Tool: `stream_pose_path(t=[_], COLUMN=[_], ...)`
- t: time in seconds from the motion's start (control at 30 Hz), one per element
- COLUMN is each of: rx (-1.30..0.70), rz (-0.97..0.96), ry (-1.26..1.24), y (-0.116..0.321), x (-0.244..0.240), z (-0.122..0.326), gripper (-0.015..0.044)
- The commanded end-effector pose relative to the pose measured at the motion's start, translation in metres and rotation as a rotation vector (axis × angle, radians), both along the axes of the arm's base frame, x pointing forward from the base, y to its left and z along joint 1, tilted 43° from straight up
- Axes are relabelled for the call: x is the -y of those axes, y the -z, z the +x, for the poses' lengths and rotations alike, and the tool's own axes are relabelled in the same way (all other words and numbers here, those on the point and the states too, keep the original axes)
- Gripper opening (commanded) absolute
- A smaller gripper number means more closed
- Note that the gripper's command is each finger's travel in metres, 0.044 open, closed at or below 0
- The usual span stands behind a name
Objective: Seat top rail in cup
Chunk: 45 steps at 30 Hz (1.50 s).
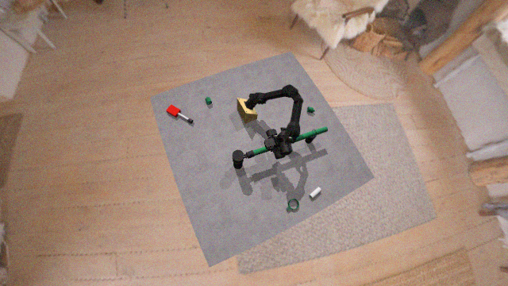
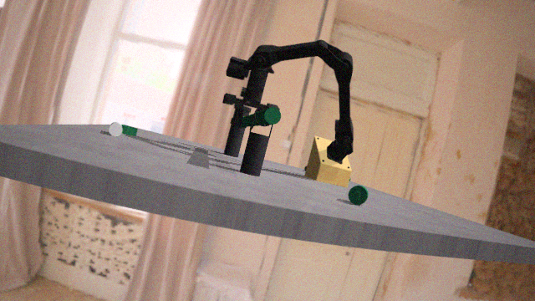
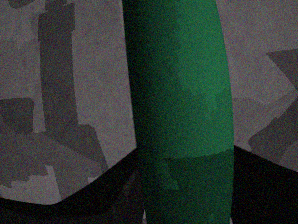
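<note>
The green rail (image 1: 260, 151) (image 2: 272, 115) (image 3: 185, 90) runs roughly level above the grey table, over the short post (image 2: 255, 155) and towards the big post (image 1: 238, 160) (image 2: 234, 140). My gripper (image 1: 279, 146) (image 3: 180, 151) is shut on the rail near its middle, with a dark finger on each side. The black rail-end cup (image 1: 249, 154) sits beside the big post's top, and the rail's left end meets it. How deep the end sits is too small to tell. The loop cap around the rail above the short post shows only faintly.
The yellow block (image 1: 249, 115) (image 2: 328, 169) is at the arm's base. A red-headed tool (image 1: 173, 110), a green cap (image 1: 208, 101), another green piece (image 1: 310, 110), a green ring (image 1: 288, 208) and a white cylinder (image 1: 315, 192) (image 2: 115, 129) lie around the table.
</note>
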State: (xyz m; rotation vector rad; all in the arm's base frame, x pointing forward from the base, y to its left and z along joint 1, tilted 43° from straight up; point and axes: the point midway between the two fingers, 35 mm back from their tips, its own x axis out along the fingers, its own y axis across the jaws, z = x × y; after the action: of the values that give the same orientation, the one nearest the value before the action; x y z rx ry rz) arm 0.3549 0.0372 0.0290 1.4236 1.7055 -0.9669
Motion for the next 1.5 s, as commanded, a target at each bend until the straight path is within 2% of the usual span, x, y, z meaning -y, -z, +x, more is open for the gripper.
stream_pose_path(t=[0.0,1.0,1.3,1.47], rx=[0.005,0.005,-0.001,-0.001], rz=[-0.010,-0.011,0.002,0.002], ry=[0.002,0.002,-0.003,-0.003], y=[0.002,0.014,0.013,0.013], x=[0.007,0.024,0.016,0.016], z=[0.001,0.003,0.001,0.001], gripper=[0.0000,0.0000,0.0000,0.0131])
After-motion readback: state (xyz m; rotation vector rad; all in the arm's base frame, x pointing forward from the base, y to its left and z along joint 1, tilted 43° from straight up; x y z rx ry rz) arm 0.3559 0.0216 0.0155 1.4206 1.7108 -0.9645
